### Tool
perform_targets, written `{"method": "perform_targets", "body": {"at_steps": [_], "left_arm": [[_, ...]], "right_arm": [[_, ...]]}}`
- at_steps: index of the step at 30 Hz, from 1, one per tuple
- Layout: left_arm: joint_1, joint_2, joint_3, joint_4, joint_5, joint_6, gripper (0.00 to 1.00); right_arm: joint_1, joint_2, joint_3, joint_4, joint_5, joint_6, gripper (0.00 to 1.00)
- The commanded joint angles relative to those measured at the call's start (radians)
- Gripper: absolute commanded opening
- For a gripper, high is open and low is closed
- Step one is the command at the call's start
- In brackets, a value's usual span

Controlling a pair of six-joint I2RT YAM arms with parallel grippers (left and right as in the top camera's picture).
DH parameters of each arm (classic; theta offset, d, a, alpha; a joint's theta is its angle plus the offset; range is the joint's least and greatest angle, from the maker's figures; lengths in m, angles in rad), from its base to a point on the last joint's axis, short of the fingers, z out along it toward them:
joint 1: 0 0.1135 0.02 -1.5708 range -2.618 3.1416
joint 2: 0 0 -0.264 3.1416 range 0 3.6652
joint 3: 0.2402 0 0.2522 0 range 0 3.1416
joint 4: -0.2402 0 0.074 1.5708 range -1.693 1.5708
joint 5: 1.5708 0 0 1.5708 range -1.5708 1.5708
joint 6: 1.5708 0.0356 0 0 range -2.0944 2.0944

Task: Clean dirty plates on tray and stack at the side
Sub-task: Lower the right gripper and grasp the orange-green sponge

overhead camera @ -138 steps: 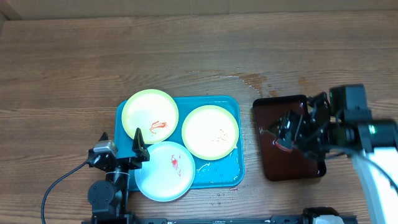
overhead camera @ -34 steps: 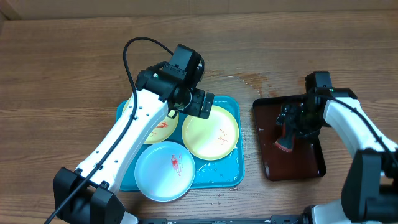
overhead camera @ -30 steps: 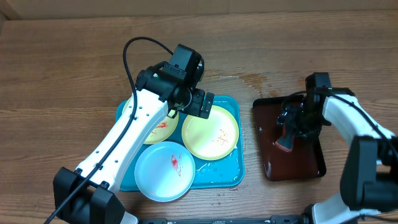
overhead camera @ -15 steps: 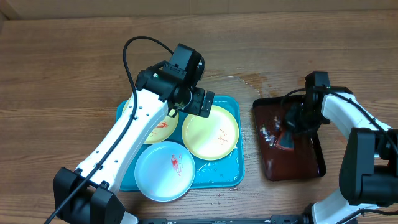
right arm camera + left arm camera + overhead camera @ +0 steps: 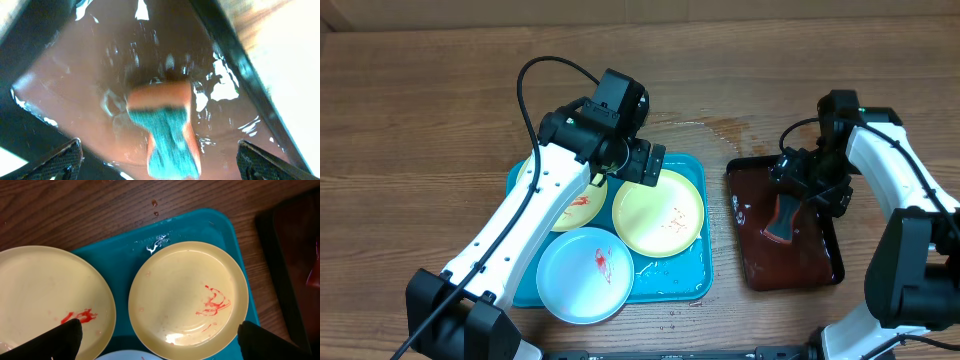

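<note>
Three plates lie on the turquoise tray [image 5: 692, 285]: a yellow-green plate [image 5: 570, 208] at the back left with a red smear, a yellow-green plate [image 5: 660, 215] at the back right with red streaks, and a blue-white plate [image 5: 585, 278] in front with a red smear. My left gripper [image 5: 645, 165] hovers open above the two back plates; the left wrist view shows the left one [image 5: 45, 295], the right one [image 5: 187, 297] and the gripper [image 5: 162, 342]. My right gripper [image 5: 810, 185] is open above an orange and teal sponge [image 5: 167, 125], apart from it.
The sponge [image 5: 782, 220] lies in water in a dark reddish-brown tray [image 5: 820, 268] with a black rim, right of the turquoise tray. Water drops wet the wood [image 5: 720, 128] behind the two trays. The wooden table stretches to the left and back.
My right gripper has come down toward the sponge, which now lies loose in the dark tray. The left arm has moved over the plates, which have not moved.
</note>
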Motion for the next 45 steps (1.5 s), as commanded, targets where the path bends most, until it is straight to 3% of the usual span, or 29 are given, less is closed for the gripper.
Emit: {"method": "perform_targets", "body": {"at_steps": [1, 9, 13, 19, 27, 35, 37, 38, 41, 45], "left_arm": [[0.002, -0.011, 0.019, 0.005, -0.010, -0.007, 1.00], [0.002, -0.011, 0.019, 0.024, -0.010, -0.003, 1.00], [0.002, -0.011, 0.019, 0.027, -0.010, -0.003, 1.00], [0.002, -0.011, 0.019, 0.019, -0.009, -0.003, 1.00], [0.002, -0.011, 0.019, 0.015, -0.008, -0.003, 1.00], [0.002, -0.011, 0.019, 0.010, -0.010, -0.003, 1.00], [0.002, -0.011, 0.019, 0.010, -0.010, -0.003, 1.00], [0.002, -0.011, 0.019, 0.011, -0.010, -0.003, 1.00], [0.002, -0.011, 0.019, 0.015, -0.010, -0.003, 1.00], [0.002, -0.011, 0.019, 0.020, -0.010, -0.003, 1.00]], "right_arm": [[0.002, -0.043, 0.011, -0.069, -0.038, -0.004, 1.00], [0.146, -0.255, -0.077, -0.105, -0.027, 0.046, 1.00], [0.194, -0.270, -0.217, -0.012, -0.066, 0.083, 1.00], [0.163, -0.270, -0.420, 0.175, -0.102, 0.128, 1.00], [0.127, -0.234, -0.432, 0.313, -0.073, 0.157, 1.00], [0.064, -0.172, -0.432, 0.331, -0.064, 0.156, 1.00], [0.029, -0.172, -0.432, 0.326, -0.064, 0.147, 0.82], [0.015, -0.172, -0.432, 0.323, -0.065, 0.136, 0.64], [0.008, -0.172, -0.432, 0.318, -0.064, 0.126, 0.44], [0.008, -0.172, -0.432, 0.315, -0.064, 0.126, 0.08]]}}
